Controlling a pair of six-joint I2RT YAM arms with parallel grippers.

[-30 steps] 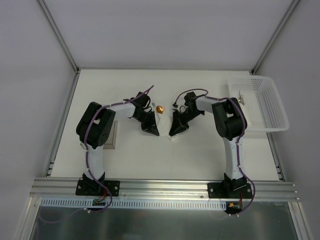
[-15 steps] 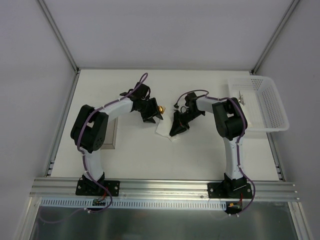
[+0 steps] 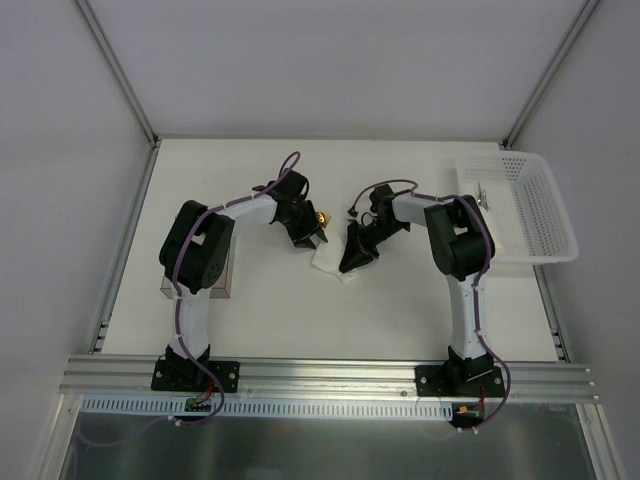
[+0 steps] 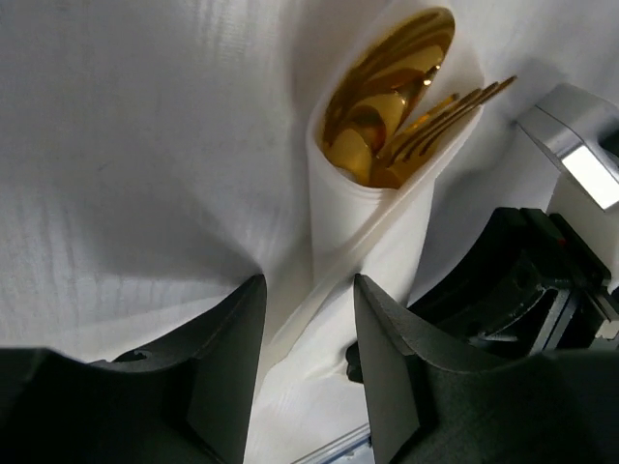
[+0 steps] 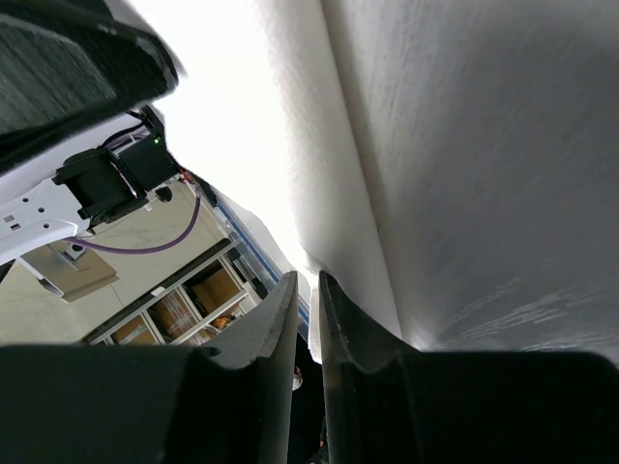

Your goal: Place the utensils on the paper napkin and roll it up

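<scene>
The paper napkin (image 3: 328,262) lies at the table's middle, partly rolled around the gold utensils (image 3: 321,217), whose ends stick out at the far side. In the left wrist view the utensils (image 4: 387,106) sit inside the open end of the napkin (image 4: 145,145) roll. My left gripper (image 3: 308,238) is open, and its jaws (image 4: 308,377) straddle the roll's near part. My right gripper (image 3: 352,262) is shut on the napkin's thin edge (image 5: 308,285). The napkin (image 5: 464,145) fills part of the right wrist view.
A white perforated basket (image 3: 520,205) stands at the right edge with a small metal piece (image 3: 483,195) inside. A grey block (image 3: 222,275) lies partly under my left arm. My right gripper (image 4: 522,280) is close beside the left one.
My left gripper moved from the napkin's near side up to the roll by the gold ends, and its elbow swung. The right gripper stayed in place on the napkin.
</scene>
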